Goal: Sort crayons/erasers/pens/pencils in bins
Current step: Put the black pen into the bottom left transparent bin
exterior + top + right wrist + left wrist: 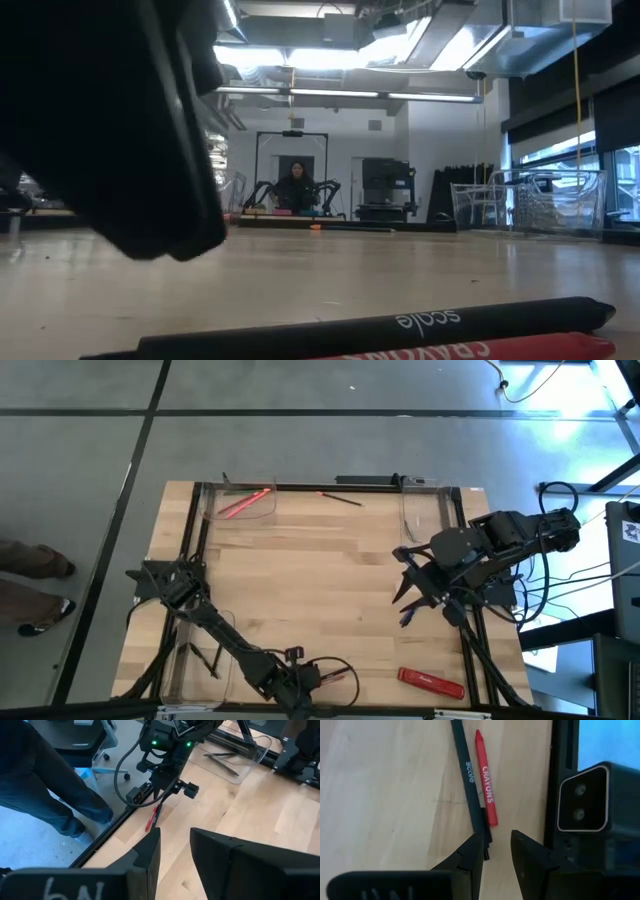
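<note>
Your left hand hovers over a pencil and crayon at the table's 6 o'clock edge.

Your left hand (495, 851) points down, fingers slightly parted and gripping nothing, straddling the end of the dark pencil (469, 780) marked "scale". The red crayon (486, 782), lettered "CRAYONS", lies touching it. Your right hand (412, 600) hangs at 3 o'clock, fingers parted and empty. Two crayons sit in the bin (262, 510) at 11 o'clock.
</note>
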You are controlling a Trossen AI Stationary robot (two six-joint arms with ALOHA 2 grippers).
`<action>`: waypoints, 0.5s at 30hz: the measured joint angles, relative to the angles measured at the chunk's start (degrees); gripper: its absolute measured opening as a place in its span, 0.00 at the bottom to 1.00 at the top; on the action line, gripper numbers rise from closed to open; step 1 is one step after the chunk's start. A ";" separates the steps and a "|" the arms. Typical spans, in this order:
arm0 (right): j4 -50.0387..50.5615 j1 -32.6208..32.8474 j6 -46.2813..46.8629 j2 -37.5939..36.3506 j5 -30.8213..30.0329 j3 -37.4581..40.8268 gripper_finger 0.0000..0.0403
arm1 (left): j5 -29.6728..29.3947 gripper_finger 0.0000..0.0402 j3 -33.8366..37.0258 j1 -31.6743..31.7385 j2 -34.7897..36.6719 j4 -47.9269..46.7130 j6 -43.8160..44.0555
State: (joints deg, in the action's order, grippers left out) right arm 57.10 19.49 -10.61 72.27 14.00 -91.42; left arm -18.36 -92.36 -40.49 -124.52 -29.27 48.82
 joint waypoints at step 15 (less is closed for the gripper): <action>0.05 0.00 -0.14 -0.02 0.07 0.00 0.27 | -1.20 0.23 -0.02 0.35 -3.36 1.13 -1.85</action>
State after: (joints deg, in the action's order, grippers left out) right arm 57.15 19.49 -10.74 72.25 14.06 -91.42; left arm -19.56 -92.38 -40.14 -127.88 -28.14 46.96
